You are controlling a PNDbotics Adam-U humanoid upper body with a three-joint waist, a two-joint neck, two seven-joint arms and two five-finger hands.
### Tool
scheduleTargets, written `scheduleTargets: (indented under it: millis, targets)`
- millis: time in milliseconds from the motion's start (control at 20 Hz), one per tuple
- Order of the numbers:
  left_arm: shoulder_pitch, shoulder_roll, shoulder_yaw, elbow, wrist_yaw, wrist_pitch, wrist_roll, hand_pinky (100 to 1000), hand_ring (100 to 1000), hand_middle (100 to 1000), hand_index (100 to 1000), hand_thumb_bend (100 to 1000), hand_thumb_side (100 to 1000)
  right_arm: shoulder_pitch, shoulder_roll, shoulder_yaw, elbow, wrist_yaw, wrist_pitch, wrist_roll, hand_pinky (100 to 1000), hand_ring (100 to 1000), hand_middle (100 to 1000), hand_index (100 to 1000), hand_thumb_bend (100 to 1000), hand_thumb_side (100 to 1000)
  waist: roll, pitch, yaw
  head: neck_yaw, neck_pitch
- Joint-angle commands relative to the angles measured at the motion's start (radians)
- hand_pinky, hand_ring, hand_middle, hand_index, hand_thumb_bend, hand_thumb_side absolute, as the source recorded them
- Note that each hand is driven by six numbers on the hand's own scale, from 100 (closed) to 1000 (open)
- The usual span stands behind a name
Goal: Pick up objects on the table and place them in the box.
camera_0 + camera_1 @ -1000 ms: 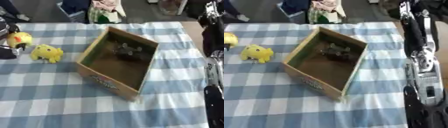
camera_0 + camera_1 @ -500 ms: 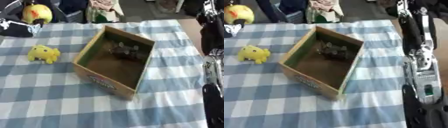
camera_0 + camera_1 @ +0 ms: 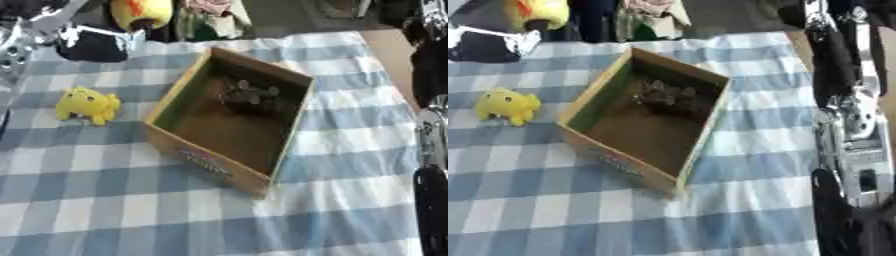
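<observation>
A blue-and-white checked table carries an open cardboard box, set askew near the table's middle, one corner pointing toward the near edge. Inside it, against the far wall, lies a small dark grey thing whose shape cannot be made out. A yellow plush toy sits on the cloth toward the table's left edge, well apart from the box. Above the far-left corner of the table the left hand, black with silver parts, is raised off the cloth with a round yellow toy with an orange mark at its top; the toy seems to be held there, but how the fingers lie round it is too blurred to tell. The left eye view shows more of the silver arm running down the picture's left edge, while the right eye view cuts most of that off and shows only the hand's dark bulk and the toy at the top-left corner. The right arm hangs along the table's right edge: the right eye view shows its silver joints and black links at length, the left eye view only a thin strip. The right hand itself shows only in part, at the right eye view's top right.
</observation>
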Motion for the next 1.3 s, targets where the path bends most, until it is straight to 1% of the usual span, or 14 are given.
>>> scheduleTargets:
  millis: [50, 250, 350, 600, 800, 1150, 1300]
  targets:
    - [-0.028, -0.043, -0.013, 0.029, -0.043, -0.022, 0.027, 439, 570, 501, 630, 100, 272, -0.017, 0.001, 0.007, -0.029, 0.0, 0.002, 0.004, 720, 625, 449, 759, 100, 584, -0.001, -0.017, -0.003, 0.015, -0.007]
    - [-0.02, -0.093, -0.045, 0.085, -0.082, -0.063, 0.052, 427, 571, 508, 638, 100, 265, -0.014, 0.008, 0.009, -0.039, -0.001, 0.006, 0.005, 720, 625, 449, 759, 100, 592, 0.004, -0.016, -0.006, 0.02, -0.009]
    - [-0.016, -0.11, -0.059, 0.098, -0.097, -0.08, 0.062, 429, 576, 511, 641, 100, 250, -0.011, 0.01, 0.01, -0.043, -0.003, 0.009, 0.006, 721, 625, 450, 759, 100, 593, 0.005, -0.016, -0.006, 0.02, -0.009]
    - [-0.009, -0.143, -0.09, 0.133, -0.121, -0.112, 0.065, 432, 579, 512, 641, 100, 257, -0.01, 0.015, 0.013, -0.05, -0.006, 0.014, 0.009, 721, 625, 450, 759, 100, 600, 0.006, -0.015, -0.007, 0.019, -0.012]
    - [-0.003, -0.164, -0.113, 0.156, -0.1, -0.141, 0.069, 439, 586, 522, 655, 100, 252, -0.012, 0.017, 0.013, -0.052, -0.007, 0.015, 0.009, 721, 625, 449, 759, 100, 597, 0.004, -0.012, -0.01, 0.013, -0.013]
    - [0.011, -0.182, -0.14, 0.197, -0.081, -0.176, 0.038, 454, 601, 540, 680, 100, 246, -0.013, 0.017, 0.012, -0.049, -0.011, 0.017, 0.01, 721, 625, 448, 759, 100, 605, 0.001, -0.005, -0.01, 0.01, -0.017]
    - [0.012, -0.186, -0.145, 0.216, -0.071, -0.184, 0.005, 492, 635, 576, 735, 100, 245, -0.015, 0.016, 0.011, -0.049, -0.012, 0.017, 0.009, 721, 625, 448, 758, 100, 602, -0.001, -0.003, -0.011, 0.011, -0.02]
